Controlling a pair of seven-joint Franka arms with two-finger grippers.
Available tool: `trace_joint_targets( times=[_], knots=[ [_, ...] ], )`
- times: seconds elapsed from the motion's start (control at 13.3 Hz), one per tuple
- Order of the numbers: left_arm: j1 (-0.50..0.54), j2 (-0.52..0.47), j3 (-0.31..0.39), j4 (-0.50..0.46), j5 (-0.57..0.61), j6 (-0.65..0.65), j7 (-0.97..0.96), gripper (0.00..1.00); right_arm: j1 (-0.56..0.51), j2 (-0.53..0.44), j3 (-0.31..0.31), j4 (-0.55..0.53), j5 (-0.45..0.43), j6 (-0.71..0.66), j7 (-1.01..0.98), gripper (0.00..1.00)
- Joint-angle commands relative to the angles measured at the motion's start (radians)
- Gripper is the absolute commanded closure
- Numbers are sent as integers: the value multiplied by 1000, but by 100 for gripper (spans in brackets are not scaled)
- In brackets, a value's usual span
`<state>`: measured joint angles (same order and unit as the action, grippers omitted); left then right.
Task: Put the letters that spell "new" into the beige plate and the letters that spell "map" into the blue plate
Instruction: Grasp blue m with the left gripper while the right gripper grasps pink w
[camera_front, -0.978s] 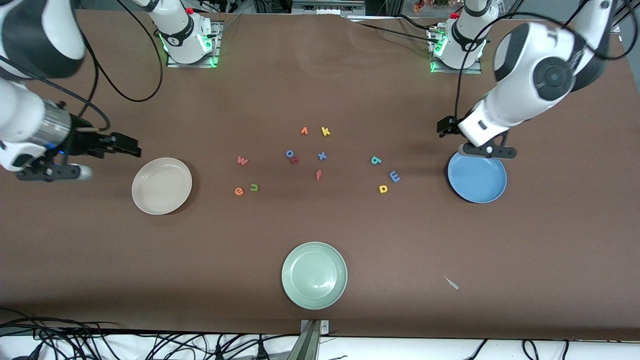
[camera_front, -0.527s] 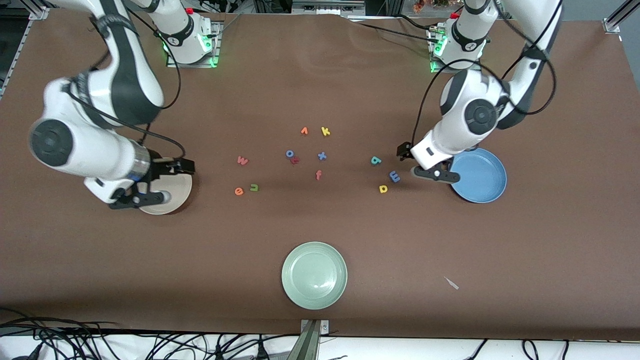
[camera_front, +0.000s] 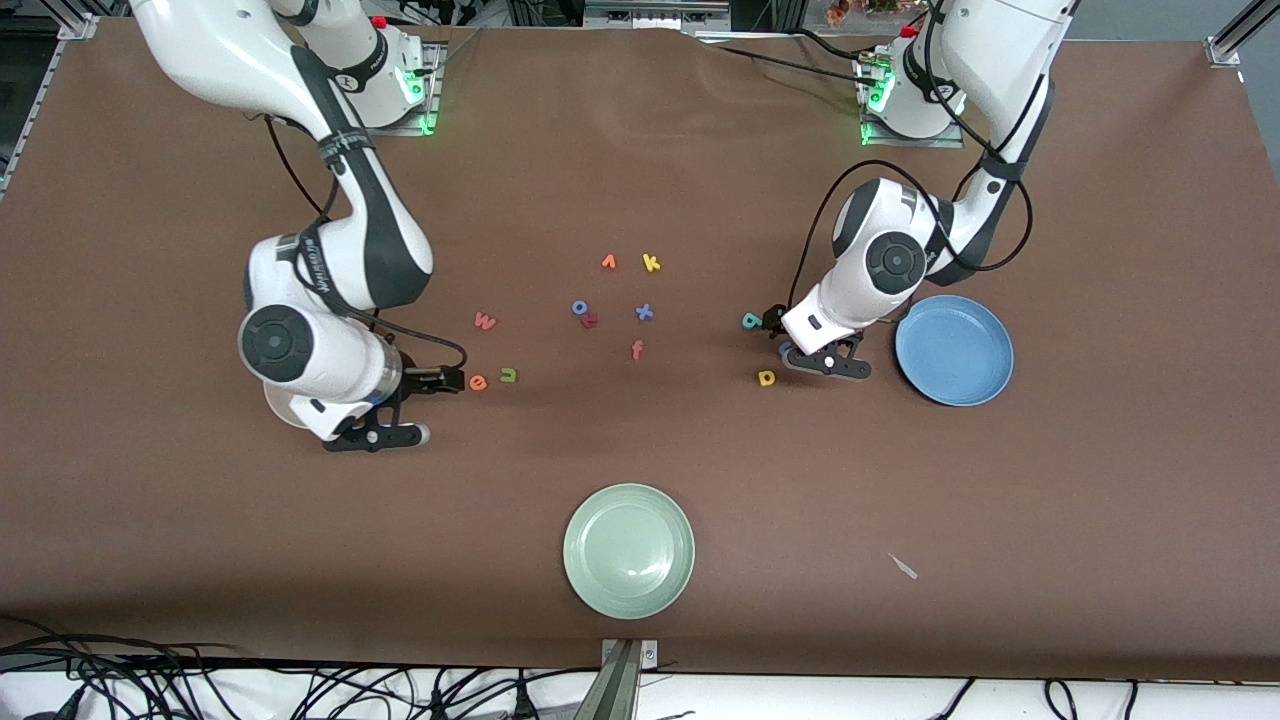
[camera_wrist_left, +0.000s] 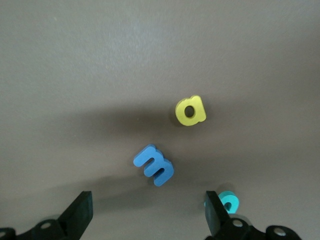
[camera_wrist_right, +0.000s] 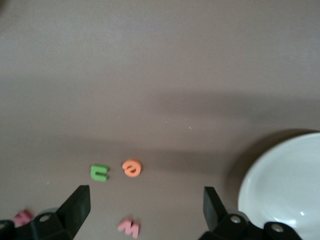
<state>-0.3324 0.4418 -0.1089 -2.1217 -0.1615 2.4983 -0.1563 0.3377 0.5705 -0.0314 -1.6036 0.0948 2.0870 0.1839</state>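
Though yet ungrasped, blue m (camera_wrist_left: 154, 164) beneath parted left gripper (camera_wrist_left: 145, 217).

You have the green n (camera_front: 509, 375) and orange e (camera_front: 478, 382) touching the table beside the beige plate (camera_wrist_right: 280, 185); blue m (camera_wrist_left: 154, 164), yellow a (camera_front: 767, 377), teal p (camera_front: 751, 320) lie near the blue plate (camera_front: 954, 350).

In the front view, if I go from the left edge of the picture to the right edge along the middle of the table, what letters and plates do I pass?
Orange e → green n → blue o → yellow k → teal p → yellow a → blue plate.
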Motion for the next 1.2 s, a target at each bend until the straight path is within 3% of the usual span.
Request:
trace_joint_targets(
  times=[0.0, 0.15, 0.38, 0.68, 0.9, 0.98, 1.05, 1.13],
  knots=[
    [-37, 31, 12, -3, -26, 49, 0, 8, 24, -26, -10, -140, -17, 184, 11, 0],
    [-42, 54, 17, 0, -26, 71, -2, 20, 58, -23, -10, -205, -17, 267, 31, 0],
    [-43, 66, 20, 6, -24, 73, -2, 28, 90, -79, -9, -350, -17, 344, 185, 0],
    [-43, 64, 29, 8, -21, 71, 1, 59, 102, -156, 5, -518, -17, 422, 313, 0],
    [-43, 63, 38, 11, -23, 71, 1, 58, 106, -170, 37, -544, -17, 424, 501, 0],
    [-43, 63, 38, 11, -23, 71, 1, 50, 106, -170, 45, -544, -17, 424, 550, 0],
    [-43, 60, 38, 12, -23, 71, 0, 28, 107, -167, 45, -544, -17, 423, 577, 0],
    [-43, 58, 40, 26, -24, 71, 0, 15, 106, -161, 45, -544, -15, 423, 583, 0]
  ],
)
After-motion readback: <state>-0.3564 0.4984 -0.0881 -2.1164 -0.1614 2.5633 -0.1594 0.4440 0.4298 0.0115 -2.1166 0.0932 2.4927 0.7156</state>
